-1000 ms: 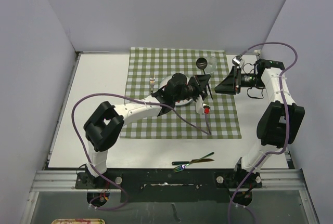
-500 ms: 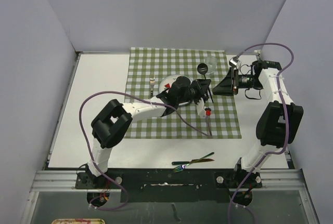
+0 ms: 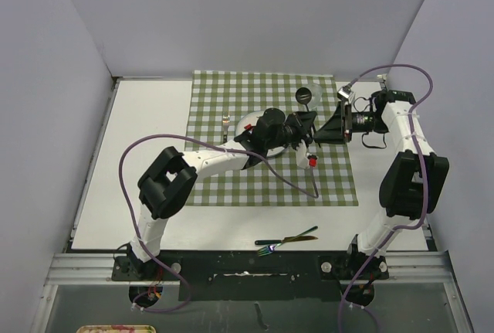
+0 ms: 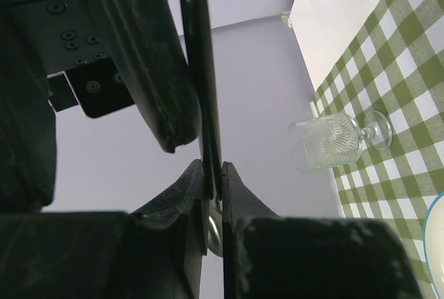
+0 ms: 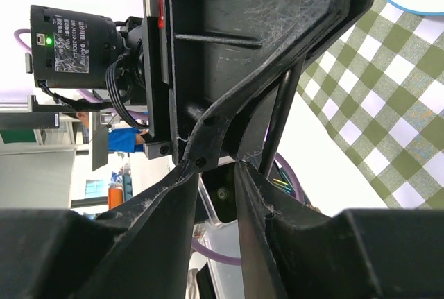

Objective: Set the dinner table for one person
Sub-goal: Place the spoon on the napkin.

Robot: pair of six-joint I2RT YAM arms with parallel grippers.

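Note:
My left gripper is shut on a thin black utensil, held above the green-and-white checked cloth. In the left wrist view the jaws pinch its black handle. My right gripper is open and points left, its tips right by the left gripper. In the right wrist view its fingers stand apart and the black utensil runs just beside them. A white plate lies on the cloth under the left arm. A clear stemmed glass stands at the cloth's far right and shows in the left wrist view.
The white dinner table has metal rails at its edges. An iridescent fork and a dark utensil lie near the front edge. A small metal object sits on the cloth left of the plate. Purple cables loop from both arms.
My left gripper has moved farther and to the right with the black utensil. My right gripper has barely moved.

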